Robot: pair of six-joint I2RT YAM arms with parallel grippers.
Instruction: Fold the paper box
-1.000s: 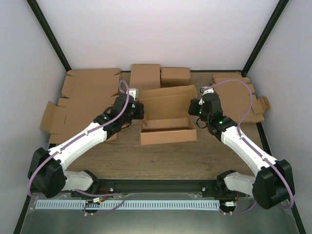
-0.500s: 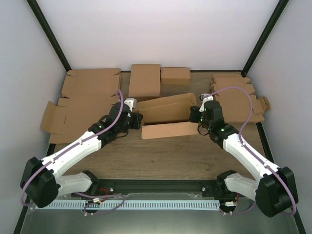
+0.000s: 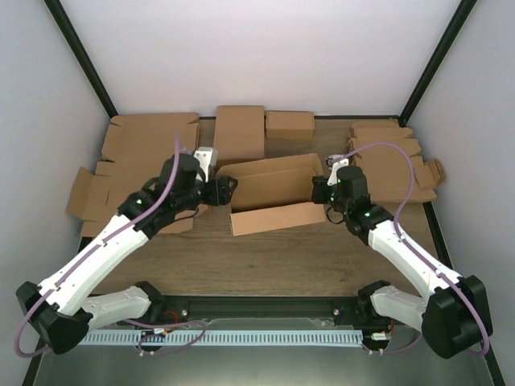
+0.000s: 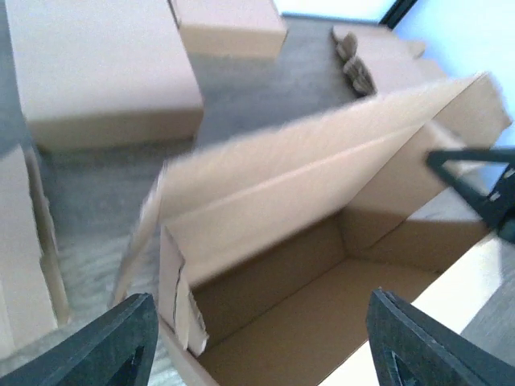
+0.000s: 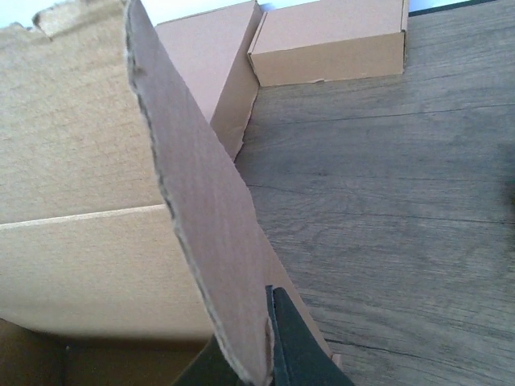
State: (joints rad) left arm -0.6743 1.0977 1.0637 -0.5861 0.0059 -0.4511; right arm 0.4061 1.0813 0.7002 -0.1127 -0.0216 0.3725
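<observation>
The paper box stands half folded in the middle of the table, its lid panel raised at the back and its inside open. My left gripper hovers at the box's left end with its jaws wide open and nothing between them; the box's left corner tab shows just ahead. At the box's right end my right gripper is shut on the edge of the upright side flap.
Two closed cardboard boxes stand at the back. Flat cardboard blanks cover the left of the table, and a stack of smaller blanks lies at the right. Bare wood lies in front of the box.
My left gripper has opened, let go of the box's left end and drawn back to the left. The box has shifted and tilted. The right gripper keeps its grip.
</observation>
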